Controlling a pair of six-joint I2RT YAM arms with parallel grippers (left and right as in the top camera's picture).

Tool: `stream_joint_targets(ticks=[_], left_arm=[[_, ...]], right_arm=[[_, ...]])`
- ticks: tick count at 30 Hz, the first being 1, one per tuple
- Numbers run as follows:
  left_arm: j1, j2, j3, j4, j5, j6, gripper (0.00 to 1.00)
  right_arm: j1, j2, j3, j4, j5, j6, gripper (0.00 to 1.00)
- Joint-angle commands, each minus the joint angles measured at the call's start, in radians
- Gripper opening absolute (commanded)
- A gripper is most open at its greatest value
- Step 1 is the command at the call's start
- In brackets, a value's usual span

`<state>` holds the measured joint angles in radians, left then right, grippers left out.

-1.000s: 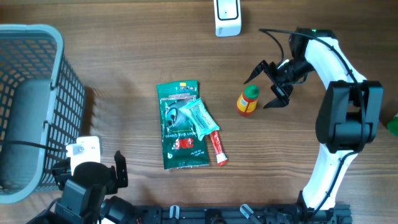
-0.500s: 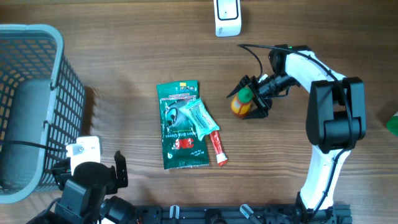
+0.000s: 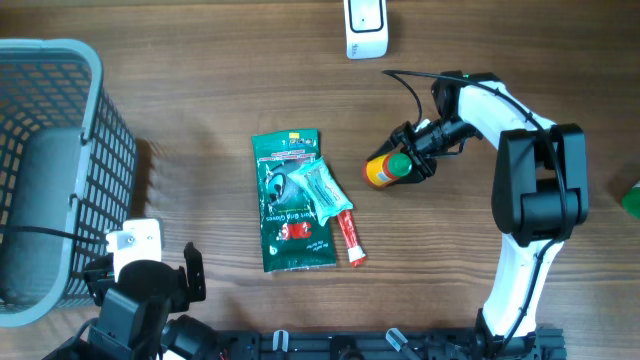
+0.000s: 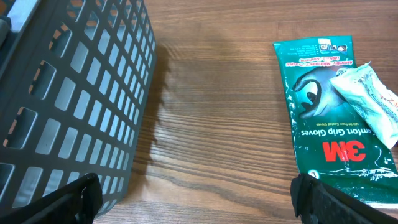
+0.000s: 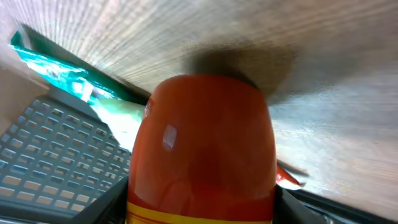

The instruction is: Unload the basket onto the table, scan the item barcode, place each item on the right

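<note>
An orange bottle (image 3: 381,171) with a green cap lies tilted on the wooden table, cap end toward my right gripper (image 3: 412,160). In the right wrist view the bottle (image 5: 205,137) fills the space between the two fingers, and my right gripper (image 5: 202,208) is shut on it, both jaws against its sides. A white scanner (image 3: 365,28) stands at the far edge of the table. At the near left my left gripper (image 3: 145,275) hangs open over bare wood, and the left wrist view shows that gripper (image 4: 199,205) with nothing between its fingers.
A grey mesh basket (image 3: 60,150) takes up the left side, its wall (image 4: 74,93) close to my left gripper. A green glove pack (image 3: 285,225), a pale sachet (image 3: 322,188) on top of it and a red tube (image 3: 350,237) lie mid-table. A green object (image 3: 632,202) shows at the right edge.
My right gripper moved left to the orange bottle and closed round it. The bottle went from upright to tilted, base toward the left. The left arm stayed still.
</note>
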<state>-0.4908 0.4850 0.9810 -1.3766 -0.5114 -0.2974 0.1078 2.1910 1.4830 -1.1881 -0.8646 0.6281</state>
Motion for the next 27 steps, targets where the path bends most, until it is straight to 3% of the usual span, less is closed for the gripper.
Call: stream_joint_targets(ticks=[1,6,9,16,21,27], left_arm=[[0.000,-0.005,0.002,0.002,-0.003,-0.001,1.00],[0.000,-0.005,0.002,0.002,-0.003,-0.001,1.00],[0.000,-0.005,0.002,0.002,-0.003,-0.001,1.00],[0.000,-0.005,0.002,0.002,-0.003,-0.001,1.00],[0.000,-0.005,0.002,0.002,-0.003,-0.001,1.00],[0.000,-0.005,0.002,0.002,-0.003,-0.001,1.00]], right_arm=[[-0.021,-0.015,0.034,-0.079,-0.013,-0.120,0.26],[-0.016,-0.034,0.034,-0.328,-0.206,-0.588,0.31],[0.012,-0.034,0.034,-0.425,-0.329,-0.776,0.32],[0.222,-0.034,0.029,-0.424,-0.634,-0.755,0.26],[0.304,-0.034,0.029,-0.424,-0.625,-0.757,0.25],[0.261,-0.036,0.029,-0.424,-0.499,-0.749,0.17]])
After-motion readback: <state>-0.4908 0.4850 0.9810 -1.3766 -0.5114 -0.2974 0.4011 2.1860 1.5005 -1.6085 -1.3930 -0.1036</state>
